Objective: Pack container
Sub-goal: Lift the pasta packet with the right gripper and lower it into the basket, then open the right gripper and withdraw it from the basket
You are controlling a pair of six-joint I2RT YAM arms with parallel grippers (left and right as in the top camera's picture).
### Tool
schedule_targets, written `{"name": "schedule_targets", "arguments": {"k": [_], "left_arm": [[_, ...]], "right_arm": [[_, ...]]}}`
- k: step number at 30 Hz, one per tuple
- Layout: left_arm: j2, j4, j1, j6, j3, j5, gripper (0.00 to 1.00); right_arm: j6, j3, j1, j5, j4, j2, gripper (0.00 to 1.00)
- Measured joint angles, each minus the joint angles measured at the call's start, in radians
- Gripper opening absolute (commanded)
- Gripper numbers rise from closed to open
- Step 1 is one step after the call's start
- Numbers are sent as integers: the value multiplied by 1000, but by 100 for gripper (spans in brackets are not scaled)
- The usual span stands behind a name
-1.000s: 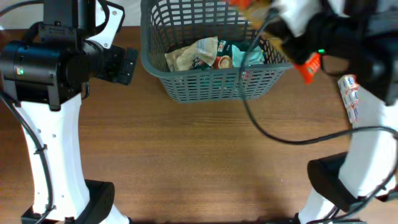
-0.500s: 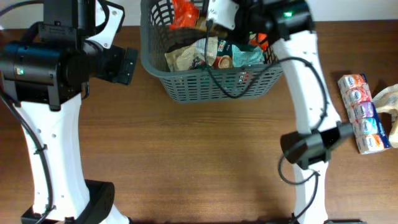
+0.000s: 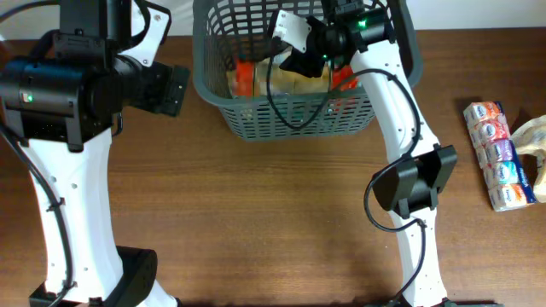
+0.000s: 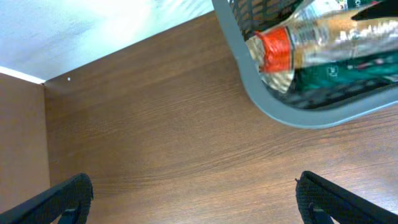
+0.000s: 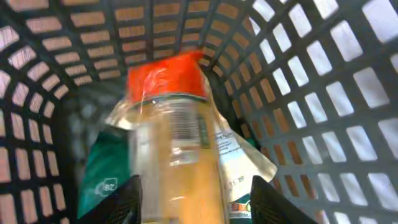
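Over the table at left, the left gripper hangs wide open, empty. Farther back, the right gripper has swung into the container at the far edge. An orange-topped packet now lies inside, seemingly released between its spread fingers: one more item packed.

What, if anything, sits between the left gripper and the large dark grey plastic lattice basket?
Nothing visible. Only bare brown wooden table lies between the open left gripper and the dark grey plastic lattice basket, seen from the left wrist.
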Motion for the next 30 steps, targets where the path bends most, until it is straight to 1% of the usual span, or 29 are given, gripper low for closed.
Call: {"name": "schedule_targets", "arguments": {"k": [2,3,5,8,12,14,16,19,20,21,22,24,26,30], "left_arm": [[0,0,0,0,0,0,99],[0,0,0,0,0,0,99],[0,0,0,0,0,0,99],[0,0,0,0,0,0,99],[0,0,0,0,0,0,99],[0,0,0,0,0,0,99],[0,0,0,0,0,0,99],[0,0,0,0,0,0,99],[0,0,0,0,0,0,99],[0,0,0,0,0,0,99],[0,0,0,0,0,0,99],[0,0,0,0,0,0,99],[0,0,0,0,0,0,99],[0,0,0,0,0,0,99]], "right_arm": [[60,0,-8,-1,-1,-18,55],[112,1,-20,-2,-2,-43,53],[163,7,-37,-3,-5,-79,50],[262,28,-95,-4,-20,-201,43],[375,43,-187,40,-34,-382,38],[446,61,-259,110,-45,-499,38],[496,74,-314,192,-91,-584,39],[533,84,-383,326,-163,-649,39],[539,83,-413,377,-198,-649,44],[543,80,-427,399,-209,-646,45],[551,64,-466,428,-207,-639,49],[550,39,-518,456,-197,-628,52],[554,-4,-586,474,-160,-620,53],[555,-151,-735,476,-47,-622,61]]}}
